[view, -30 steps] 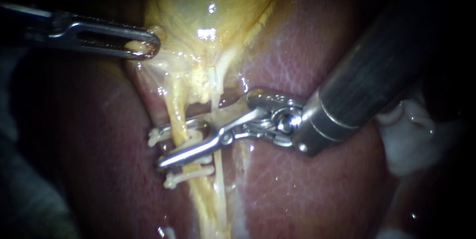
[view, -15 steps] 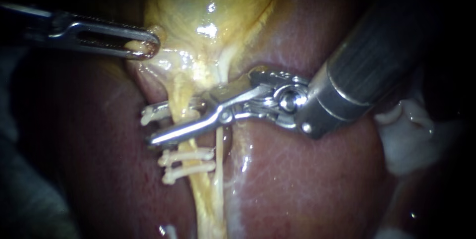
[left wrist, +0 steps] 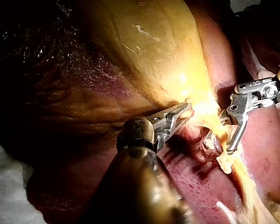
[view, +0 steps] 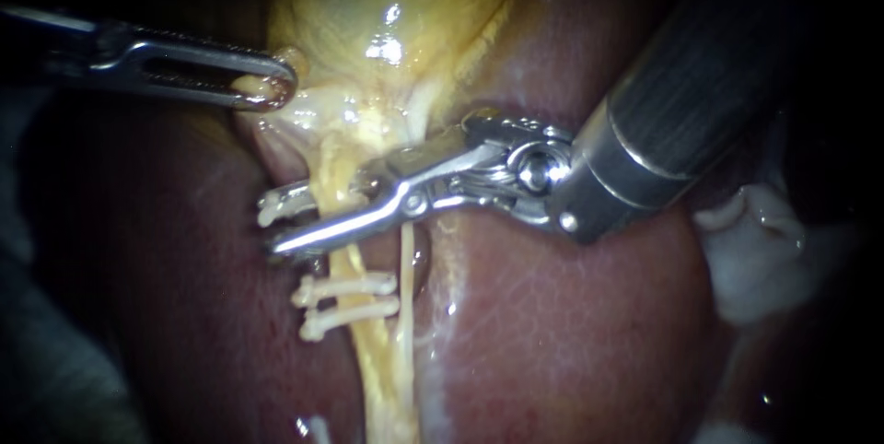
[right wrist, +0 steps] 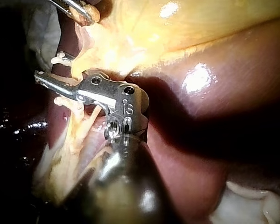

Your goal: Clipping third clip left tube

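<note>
My right instrument (view: pixel 270 223) comes in from the upper right. Its jaws stand a little apart astride the yellow left tube (view: pixel 334 172), which runs through the gap. A white clip (view: pixel 273 209) shows along the upper jaw's tip. Just below on the same tube sit two white clips (view: pixel 345 286) (view: pixel 354 315). A thinner right tube (view: pixel 405 269) runs beside it. My left instrument (view: pixel 272 87) has its slotted jaws shut on the gallbladder's (view: pixel 387 2) lower edge. The left wrist view shows that hold (left wrist: pixel 179 112), and the right wrist view shows the jaws at the tube (right wrist: pixel 49 70).
Red-brown liver (view: pixel 552 333) lies under and on both sides of the tubes. A pale white mass (view: pixel 755 260) sits at the right, behind my right instrument's thick shaft (view: pixel 663 103). The far left of the endoscope view is dark.
My right instrument has slid up the left tube, away from the two placed clips and toward the gallbladder, and its jaws stand slightly closer together. My left instrument has held still.
</note>
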`<state>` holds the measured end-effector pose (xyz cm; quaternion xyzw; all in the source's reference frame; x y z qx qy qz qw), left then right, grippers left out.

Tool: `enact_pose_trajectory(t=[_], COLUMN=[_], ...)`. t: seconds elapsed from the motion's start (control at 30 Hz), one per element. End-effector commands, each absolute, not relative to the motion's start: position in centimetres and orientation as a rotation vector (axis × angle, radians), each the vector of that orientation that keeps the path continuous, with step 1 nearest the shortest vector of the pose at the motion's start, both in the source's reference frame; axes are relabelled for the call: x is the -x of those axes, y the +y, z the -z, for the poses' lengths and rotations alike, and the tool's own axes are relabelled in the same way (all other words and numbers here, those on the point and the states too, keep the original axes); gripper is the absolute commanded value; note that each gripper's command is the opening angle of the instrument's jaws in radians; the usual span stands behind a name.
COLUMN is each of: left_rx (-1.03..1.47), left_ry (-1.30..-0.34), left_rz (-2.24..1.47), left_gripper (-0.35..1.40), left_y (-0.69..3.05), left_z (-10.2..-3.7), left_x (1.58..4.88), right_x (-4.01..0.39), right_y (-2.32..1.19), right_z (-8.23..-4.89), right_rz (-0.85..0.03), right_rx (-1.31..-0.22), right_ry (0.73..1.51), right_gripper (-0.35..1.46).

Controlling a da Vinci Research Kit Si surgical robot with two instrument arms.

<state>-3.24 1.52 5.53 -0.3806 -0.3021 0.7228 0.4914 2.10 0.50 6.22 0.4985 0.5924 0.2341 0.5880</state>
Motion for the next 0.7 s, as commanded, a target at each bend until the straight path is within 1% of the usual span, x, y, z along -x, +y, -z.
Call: enact_pose_trajectory(t=[0.03, 0.07, 0.13, 0.17, 0.27, 0.3, 0.7], left_rx=[0.924, 0.924, 0.924, 0.924, 0.924, 0.924, 0.924], left_ry=[-0.734, -0.734, -0.733, -0.733, -0.733, -0.733, -0.733], left_rz=[-1.754, -1.754, -1.755, -1.754, -1.755, -1.754, -1.754], left_gripper=[-0.35, -0.35, -0.35, -0.35, -0.35, -0.35, -0.35], left_y=[1.52, 1.52, 1.52, 1.52, 1.52, 1.52, 1.52], left_z=[-5.53, -5.53, -5.53, -5.53, -5.53, -5.53, -5.53], left_x=[3.24, 3.24, 3.24, 3.24, 3.24, 3.24, 3.25], right_x=[-2.1, -2.09, -2.09, -2.09, -2.06, -2.05, -2.04], right_y=[0.5, 0.5, 0.5, 0.5, 0.5, 0.5, 0.47], right_z=[-6.22, -6.22, -6.21, -6.21, -6.2, -6.2, -6.19], right_rz=[-0.544, -0.543, -0.548, -0.561, -0.575, -0.576, -0.574], right_rx=[-1.161, -1.161, -1.157, -1.145, -1.134, -1.134, -1.134], right_ry=[1.38, 1.38, 1.381, 1.383, 1.384, 1.384, 1.384], right_gripper=[0.14, 0.07, 0.02, -0.03, -0.23, -0.34, -0.35])
